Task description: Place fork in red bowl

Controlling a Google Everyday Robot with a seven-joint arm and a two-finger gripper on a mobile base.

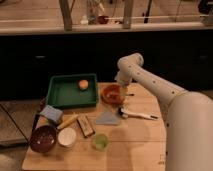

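The red bowl (111, 93) is small, round and orange-red, and stands on the wooden table (135, 145) just right of the green tray. My gripper (122, 95) hangs from the white arm at the bowl's right rim, low over it. A thin dark piece (131, 94) sticks out to the right of the gripper; I cannot tell whether it is the fork. No fork shows plainly elsewhere.
A green tray (60, 97) holds an orange (83, 84). A white-handled utensil (137, 115) and a grey triangular piece (107, 119) lie in front of the red bowl. A maroon bowl (43, 138), white bowl (67, 136), green cup (100, 141), blue sponge (51, 114) and snack bar (85, 125) stand at front left.
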